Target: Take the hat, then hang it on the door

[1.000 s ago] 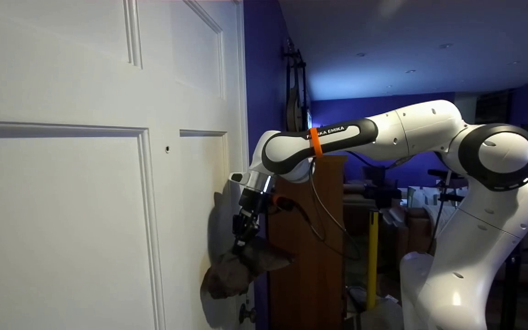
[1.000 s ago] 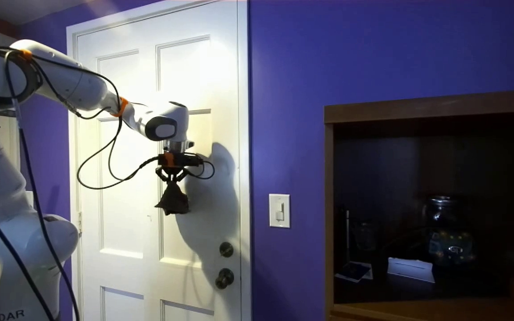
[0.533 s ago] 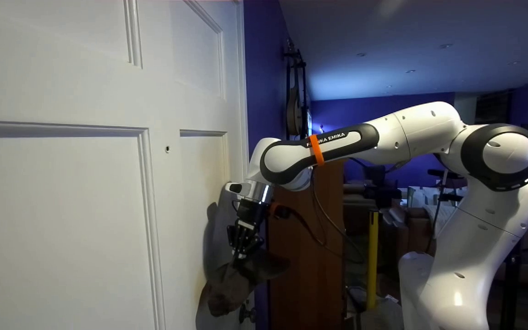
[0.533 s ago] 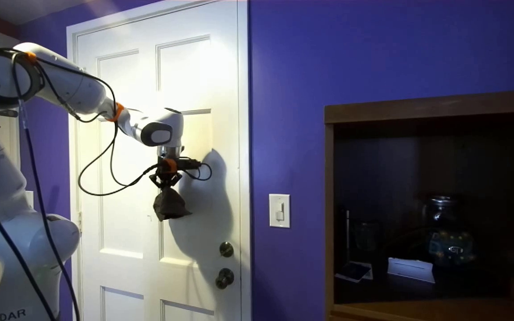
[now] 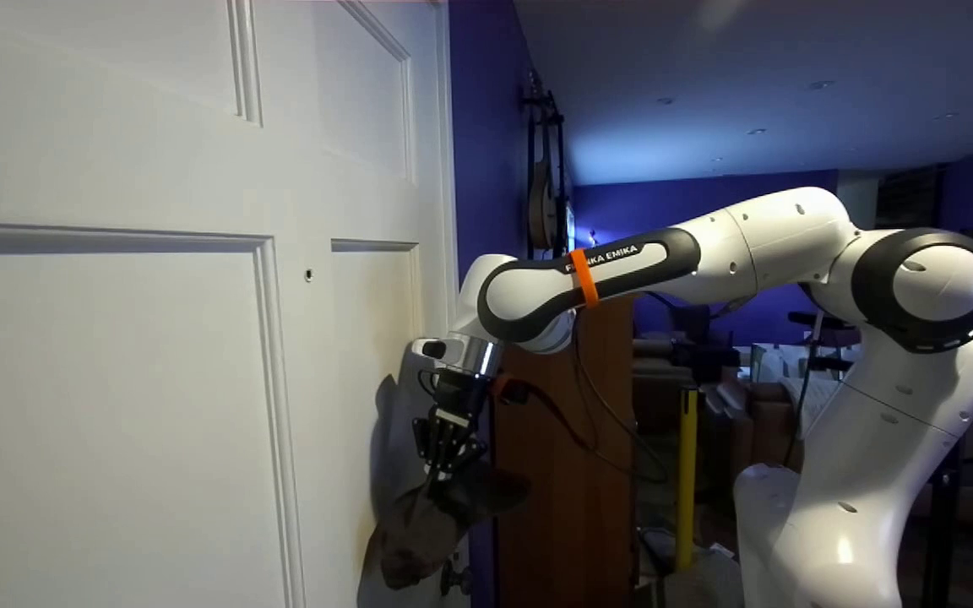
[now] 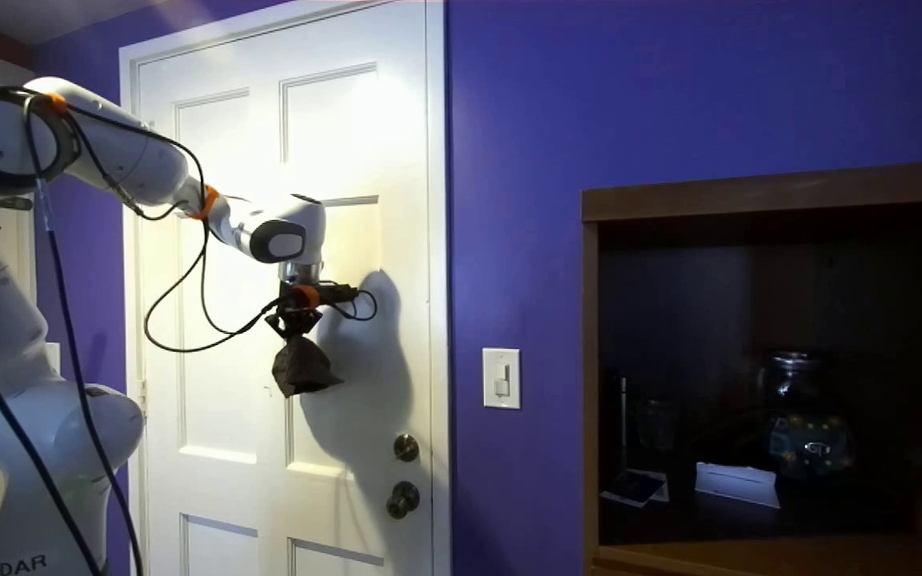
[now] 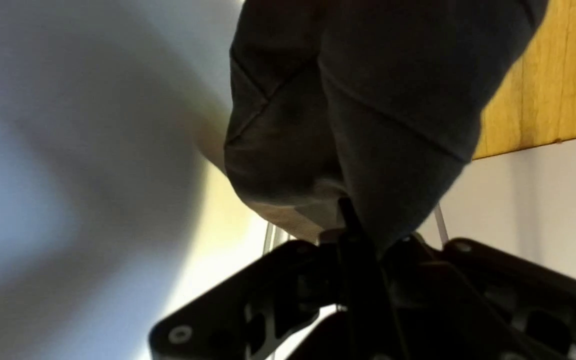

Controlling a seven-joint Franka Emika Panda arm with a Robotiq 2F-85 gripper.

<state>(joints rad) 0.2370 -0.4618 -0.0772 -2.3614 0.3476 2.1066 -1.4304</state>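
in an exterior view, the brown wooden shelf (image 6: 749, 554) carries a lidded jar (image 6: 807, 442), a white card (image 6: 737, 484) near it, and flat papers (image 6: 639, 486) close to one end; rear too dark to verify.

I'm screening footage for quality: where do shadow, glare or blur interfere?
In an exterior view, glare high on the door, murk inside the cabinet; in both exterior views, a shadow on the door beside the hat; in the wrist view, hat dark, picture's left side blurred.
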